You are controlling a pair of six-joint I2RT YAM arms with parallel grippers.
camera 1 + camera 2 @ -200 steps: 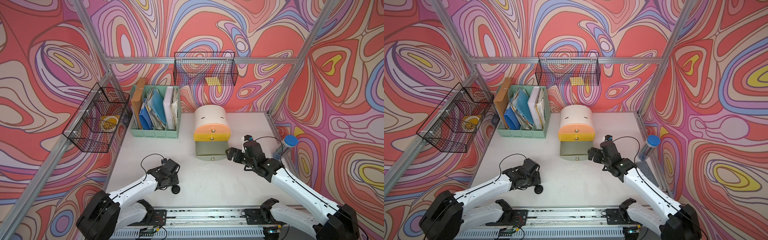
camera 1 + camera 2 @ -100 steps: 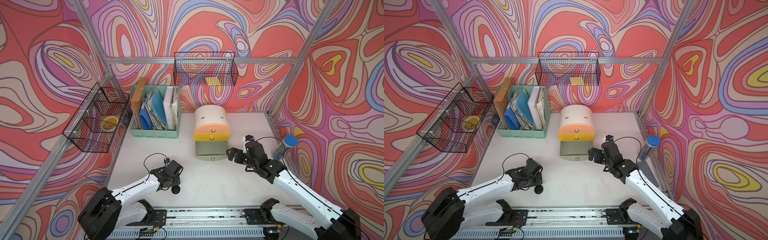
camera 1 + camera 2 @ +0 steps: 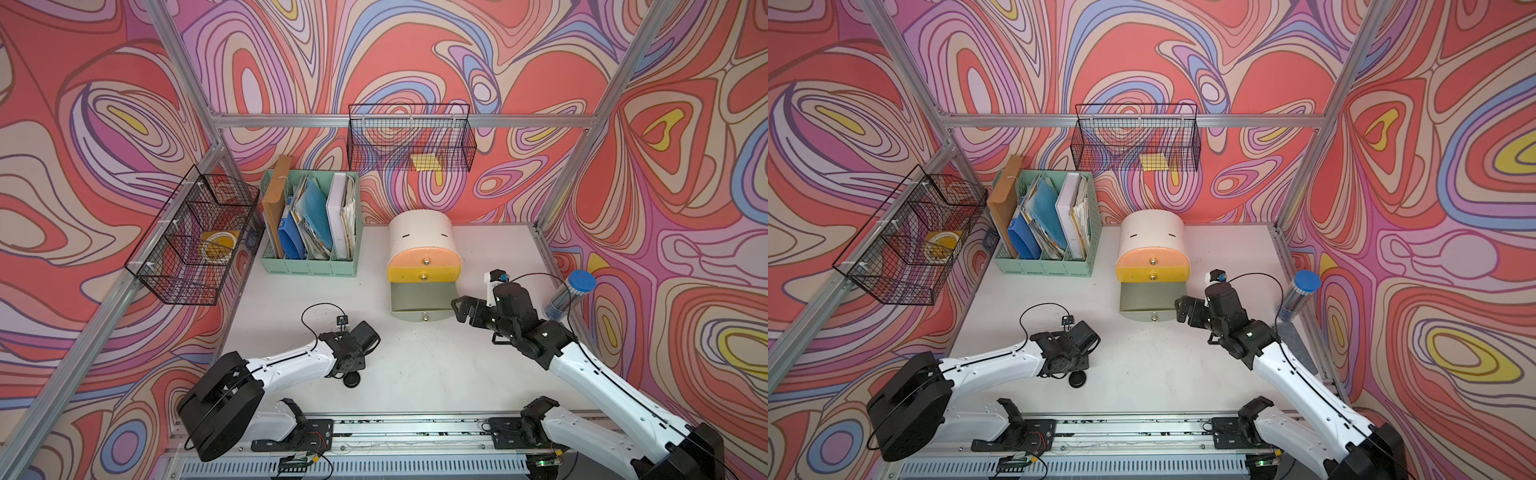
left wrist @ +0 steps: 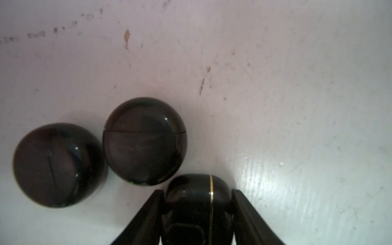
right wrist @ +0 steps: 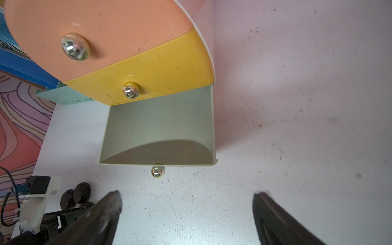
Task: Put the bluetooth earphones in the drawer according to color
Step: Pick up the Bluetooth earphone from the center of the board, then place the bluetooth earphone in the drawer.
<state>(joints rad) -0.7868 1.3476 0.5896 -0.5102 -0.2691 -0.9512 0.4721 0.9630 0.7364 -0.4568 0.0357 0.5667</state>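
In the left wrist view my left gripper (image 4: 198,192) is shut on a black earphone case with a thin gold line (image 4: 198,203), one finger against each side. Two more black cases (image 4: 144,141) (image 4: 58,164) lie on the table just beyond it, touching each other. In a top view the left gripper (image 3: 348,368) points down at the table's front, and one black case (image 3: 352,379) peeks out beside it. The drawer chest (image 3: 424,232) has its grey-green bottom drawer (image 5: 159,127) pulled out and empty. My right gripper (image 5: 188,197) hangs open just to the right of its knob (image 5: 158,171).
A mint-green file holder (image 3: 309,266) stands at the back left. One wire basket (image 3: 195,241) hangs on the left wall and another (image 3: 411,145) on the back wall. A clear tube with a blue cap (image 3: 571,297) leans at the table's right edge.
The left gripper's jaws have narrowed onto the black case, and its arm has shifted slightly to the right. The right arm has barely moved.
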